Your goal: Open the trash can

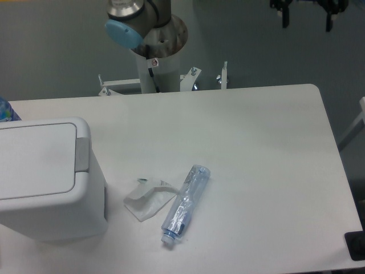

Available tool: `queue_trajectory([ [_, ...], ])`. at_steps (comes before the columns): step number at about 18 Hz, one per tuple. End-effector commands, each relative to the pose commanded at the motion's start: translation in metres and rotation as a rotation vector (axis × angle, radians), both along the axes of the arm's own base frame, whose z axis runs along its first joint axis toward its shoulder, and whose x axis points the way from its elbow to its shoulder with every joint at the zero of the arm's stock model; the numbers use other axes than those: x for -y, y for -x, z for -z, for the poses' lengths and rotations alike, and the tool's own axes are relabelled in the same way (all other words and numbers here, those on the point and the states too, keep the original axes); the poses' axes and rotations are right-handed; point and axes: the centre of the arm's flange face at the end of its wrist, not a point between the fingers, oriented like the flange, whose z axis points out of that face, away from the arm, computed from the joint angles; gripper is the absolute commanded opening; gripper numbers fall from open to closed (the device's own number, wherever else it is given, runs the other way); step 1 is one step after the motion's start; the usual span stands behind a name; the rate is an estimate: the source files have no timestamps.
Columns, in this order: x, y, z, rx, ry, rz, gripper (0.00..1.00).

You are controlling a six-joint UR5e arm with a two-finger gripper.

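1. The single fixed camera looks down on a white counter (251, 142) with rounded corners, set against a grey floor.
2. The trash can (48, 180) stands at the counter's left side, partly cut by the left edge of the frame. It is a boxy white bin with rounded corners, and its flat rectangular lid (35, 158) lies shut.
3. A grey push tab (82, 154) sits at the lid's right edge, facing the middle of the counter.
4. Just right of the bin's base lies a crumpled white wrapper (148, 200), flat on the counter and apart from the bin.
5. A clear plastic bottle (186, 202) lies on its side, touching or overlapping the wrapper's right edge. It runs diagonally, cap end toward the near edge.
6. The arm's base column (154, 68) rises behind the far edge of the counter, with a grey joint carrying a light blue cap (123, 32) above it.
7. The end effector (308, 14) shows only as dark finger-like parts at the top right, cropped by the frame edge; I cannot tell whether it is open or closed. It is well apart from the bin.
8. A small blue object (4, 110) peeks in at the left edge behind the bin.
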Motion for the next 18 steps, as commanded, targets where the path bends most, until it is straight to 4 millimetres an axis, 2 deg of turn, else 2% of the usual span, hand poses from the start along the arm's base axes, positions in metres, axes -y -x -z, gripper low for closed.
queue_trajectory([
  [5, -0.001, -0.001, -0.001, 0.005, -0.013, -0.032, 1.0],
  [9, -0.009, -0.004, -0.002, 0.062, -0.099, -0.246, 1.0],
  [13, -0.042, -0.017, -0.008, 0.069, -0.149, -0.283, 1.0],
  [16, -0.051, -0.027, -0.011, 0.083, -0.173, -0.322, 1.0],
  [18, -0.072, -0.04, -0.012, 0.104, -0.196, -0.341, 1.0],
])
